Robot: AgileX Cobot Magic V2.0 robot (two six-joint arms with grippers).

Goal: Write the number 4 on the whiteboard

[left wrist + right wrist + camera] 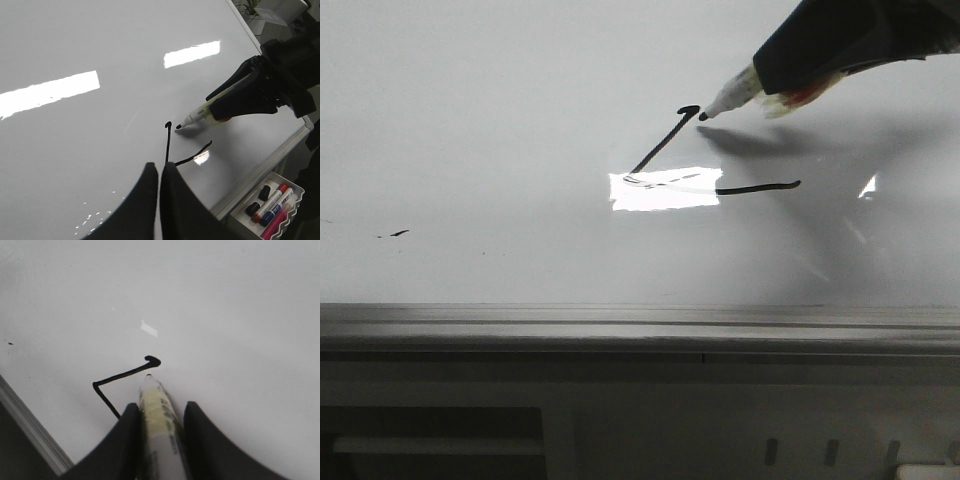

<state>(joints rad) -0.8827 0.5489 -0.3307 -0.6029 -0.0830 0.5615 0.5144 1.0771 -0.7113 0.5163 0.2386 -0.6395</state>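
The whiteboard fills the front view, with a bright reflection. On it the number 4 shows as black strokes: a diagonal and a horizontal bar. My right gripper is shut on a marker, whose black tip sits just right of the diagonal's top end, at or barely above the board. The right wrist view shows the marker between the jaws and the strokes just ahead. My left gripper is shut and empty, held back from the board, away from the strokes.
A grey metal edge rail runs along the board's near side. Two tiny black smudges mark the board at the left. A white tray holding several markers hangs below the rail.
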